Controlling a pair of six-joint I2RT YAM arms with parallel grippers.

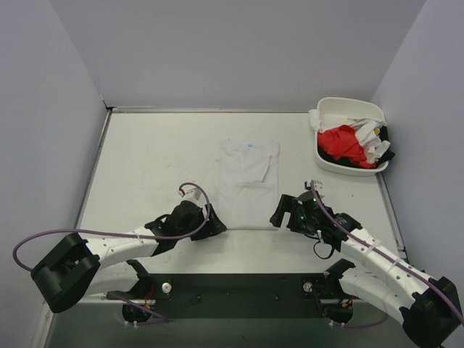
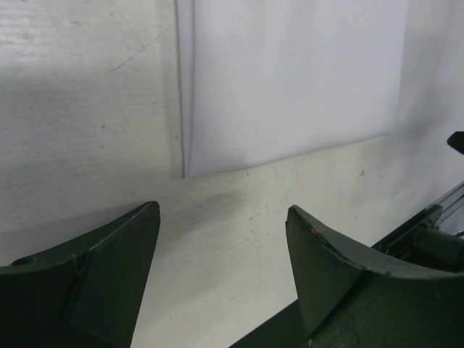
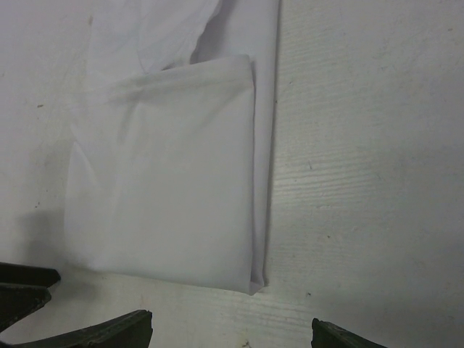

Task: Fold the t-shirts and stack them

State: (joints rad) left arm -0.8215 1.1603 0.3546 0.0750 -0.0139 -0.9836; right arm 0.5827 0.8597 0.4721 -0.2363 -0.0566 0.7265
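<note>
Left gripper [image 1: 216, 228] and right gripper [image 1: 276, 216] gape empty by the floppy, light white t-shirt [image 1: 248, 181]; I'd pinch its near hem corners.

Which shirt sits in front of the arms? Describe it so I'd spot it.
On the white table, look just past the left gripper and right gripper. A white t-shirt lies flat there, folded into a narrow rectangle. Unlike the red t-shirt bunched in the tub at the far right, it lies alone and shows a small blue neck label.
</note>
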